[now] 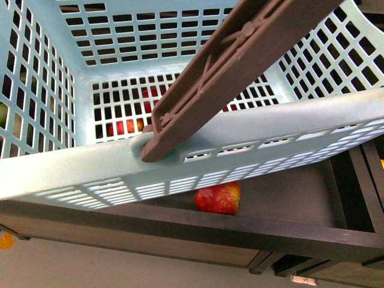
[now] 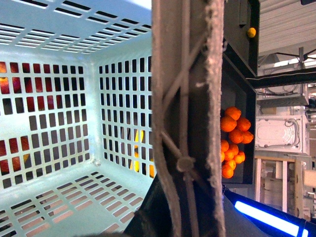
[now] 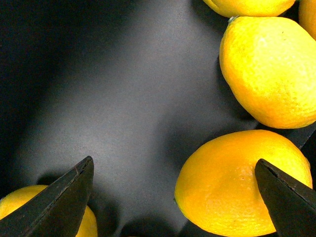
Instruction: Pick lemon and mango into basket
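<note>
Now, lemon [image 3: 242, 185]: lies on the dark floor [image 3: 123, 89] between the right gripper's two fingers. It is much nearer one finger than the other, and its far side is tucked behind that fingertip (touching or just short of it, I cannot tell).
Right gripper [image 3: 174, 165]: jaws spread wide and gripping nothing. Only bare floor and the lemon's flank lie between the dark fingers [image 3: 61, 205].
Right arm pose: the fingers aim at the floor, low and close over the fruit. The arm itself shows in no view.
Neighbouring fruit: a paler yellow fruit [image 3: 271, 69] sits just beside the lemon. Another [image 3: 252, 4] lies farther from the fingers, and one more [image 3: 24, 215] is partly hidden behind the other finger.
Basket [image 1: 258, 135]: turquoise and tilted, close before the front camera, raised over a dark wooden tray [image 1: 288, 192].
Handle [image 1: 240, 60]: brown, swung across the basket's mouth. In the left wrist view it runs through the middle, hard against the camera.
Left gripper: no finger can be made out in its wrist view, so whether it is open or closed cannot be told.
Under the basket: a red-blushed fruit [image 1: 218, 198] rests on the tray just below the rim (more red shows through the lattice).
Beyond the handle: a heap of tangerines [image 2: 234, 140] in a dark compartment.
</note>
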`<state>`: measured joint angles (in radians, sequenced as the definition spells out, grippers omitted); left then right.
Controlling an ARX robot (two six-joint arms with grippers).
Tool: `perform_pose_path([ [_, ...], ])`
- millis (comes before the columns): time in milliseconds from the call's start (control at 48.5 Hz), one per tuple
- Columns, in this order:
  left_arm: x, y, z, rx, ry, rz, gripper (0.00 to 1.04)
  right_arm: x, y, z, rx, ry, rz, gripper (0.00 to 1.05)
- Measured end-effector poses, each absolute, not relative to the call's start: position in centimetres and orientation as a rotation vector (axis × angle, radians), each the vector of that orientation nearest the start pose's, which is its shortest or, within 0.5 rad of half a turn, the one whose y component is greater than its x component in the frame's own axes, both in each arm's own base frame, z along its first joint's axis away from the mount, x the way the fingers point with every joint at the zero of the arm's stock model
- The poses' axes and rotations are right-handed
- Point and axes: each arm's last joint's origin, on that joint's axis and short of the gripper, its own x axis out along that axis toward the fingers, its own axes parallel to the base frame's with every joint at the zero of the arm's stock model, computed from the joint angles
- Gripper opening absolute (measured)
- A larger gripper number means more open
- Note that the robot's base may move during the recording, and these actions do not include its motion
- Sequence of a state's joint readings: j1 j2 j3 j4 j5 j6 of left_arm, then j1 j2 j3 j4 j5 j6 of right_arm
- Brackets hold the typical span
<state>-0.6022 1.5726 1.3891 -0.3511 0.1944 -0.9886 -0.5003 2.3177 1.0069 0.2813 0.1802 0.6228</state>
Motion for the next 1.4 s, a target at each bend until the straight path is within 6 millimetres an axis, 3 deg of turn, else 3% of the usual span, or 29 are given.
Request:
perform_pose_path([
  [392, 28.9, -20.6, 33.3, -0.801, 0.867, -0.442, 0.05, 33.2, -18.7, -1.1, 0.723, 0.811, -0.958, 0.96],
  [866, 28.9, -20.6, 33.3, -0.801, 0.867, -0.442, 0.05, 32.3, -19.5, -1.0, 0.752, 0.813, -0.982, 0.96],
  [1403, 28.9, -20.6, 33.3, -0.801, 0.867, -0.442, 0.05, 31.6, -19.2, -0.9, 0.762, 0.834, -0.989, 0.96],
])
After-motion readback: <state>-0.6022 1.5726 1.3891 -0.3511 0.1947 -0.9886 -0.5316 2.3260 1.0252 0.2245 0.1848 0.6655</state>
